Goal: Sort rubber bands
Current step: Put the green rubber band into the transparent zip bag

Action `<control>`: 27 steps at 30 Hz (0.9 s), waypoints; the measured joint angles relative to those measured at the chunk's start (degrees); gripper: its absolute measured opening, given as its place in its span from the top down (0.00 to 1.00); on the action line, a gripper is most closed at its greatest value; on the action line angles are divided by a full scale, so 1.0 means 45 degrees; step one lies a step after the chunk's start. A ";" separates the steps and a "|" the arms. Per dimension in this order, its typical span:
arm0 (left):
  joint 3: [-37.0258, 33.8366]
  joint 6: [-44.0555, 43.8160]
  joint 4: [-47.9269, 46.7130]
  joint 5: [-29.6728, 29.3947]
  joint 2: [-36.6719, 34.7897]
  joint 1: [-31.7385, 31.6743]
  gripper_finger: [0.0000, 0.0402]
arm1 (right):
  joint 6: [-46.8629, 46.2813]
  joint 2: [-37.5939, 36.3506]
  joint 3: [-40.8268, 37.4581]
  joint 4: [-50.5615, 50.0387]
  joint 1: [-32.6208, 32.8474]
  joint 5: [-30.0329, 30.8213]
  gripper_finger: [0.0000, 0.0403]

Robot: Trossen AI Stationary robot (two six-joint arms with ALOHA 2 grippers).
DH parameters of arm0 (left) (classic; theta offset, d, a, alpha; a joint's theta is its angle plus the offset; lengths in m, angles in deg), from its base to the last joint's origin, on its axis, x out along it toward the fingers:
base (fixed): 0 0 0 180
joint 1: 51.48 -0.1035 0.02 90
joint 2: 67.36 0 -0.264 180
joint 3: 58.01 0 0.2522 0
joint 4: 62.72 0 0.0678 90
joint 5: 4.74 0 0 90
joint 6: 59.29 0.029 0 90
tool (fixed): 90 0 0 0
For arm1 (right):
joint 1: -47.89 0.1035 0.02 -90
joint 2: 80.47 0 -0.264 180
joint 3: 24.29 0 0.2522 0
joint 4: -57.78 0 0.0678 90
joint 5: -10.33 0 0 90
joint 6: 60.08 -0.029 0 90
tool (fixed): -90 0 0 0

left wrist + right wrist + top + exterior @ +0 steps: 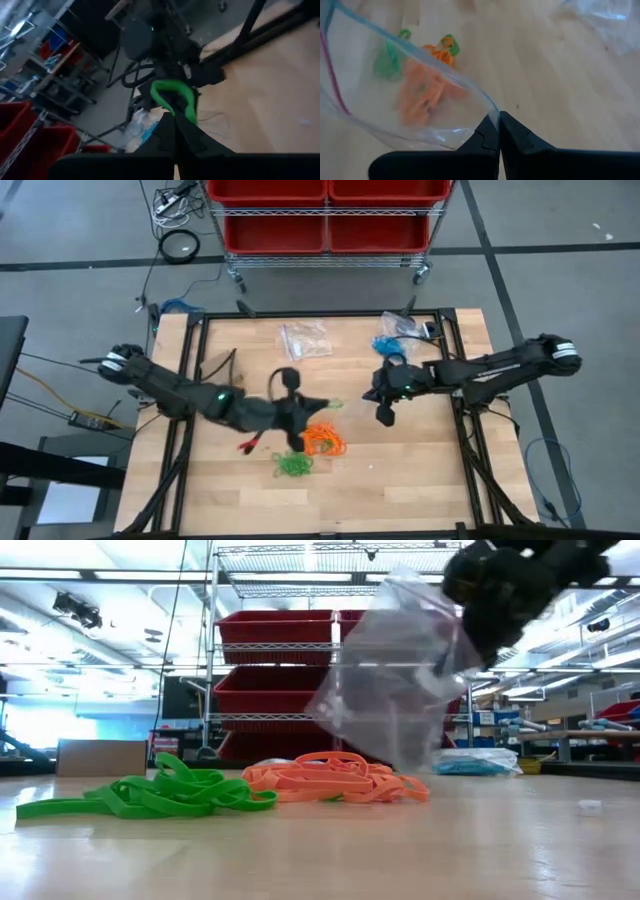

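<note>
Above the orange rubber bands (324,439), left gripper (176,114) pressed together on one green rubber band (176,97). Beside it, right gripper (499,131) pinching clear plastic bag (395,95) by the rim, probably to receive that band. Green rubber bands (150,795) lying loose on the table (420,480).

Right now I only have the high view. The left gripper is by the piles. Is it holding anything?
Observer: Yes. The left wrist view shows the left gripper shut on one green band, which loops out past the fingertips.
Operator: And the right?
Observer: The right gripper is shut on the edge of a clear bag, which hangs below it.
Operator: Anything in the bag?
Observer: In the low view it looks empty. The orange pile and the green pile lie side by side on the table.
</note>
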State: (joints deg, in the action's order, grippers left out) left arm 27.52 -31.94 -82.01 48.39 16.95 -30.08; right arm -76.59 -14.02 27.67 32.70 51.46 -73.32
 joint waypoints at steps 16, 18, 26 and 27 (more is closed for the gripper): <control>0.3979 0.1648 -0.4250 0.0543 0.3713 -0.1293 1.00 | 0.0401 0.3508 0.6075 -0.4775 -0.0688 0.0935 1.00; 0.4240 0.1491 -0.4657 0.0029 0.3965 -0.1347 1.00 | 0.0471 0.3757 0.6826 -0.5733 -0.0688 0.1038 1.00; 0.4356 0.1532 -0.4761 -0.1502 0.3623 -0.1315 1.00 | 0.0368 0.3665 0.8194 -0.7723 -0.0581 0.1185 1.00; 0.4348 0.1537 -0.5131 -0.1556 0.3617 -0.1349 1.00 | 0.0268 0.3590 0.8268 -0.7845 -0.0562 0.1271 1.00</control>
State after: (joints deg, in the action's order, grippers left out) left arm 47.09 -25.03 -105.10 41.39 33.23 -36.15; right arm -75.39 2.14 64.88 -2.60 48.93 -67.60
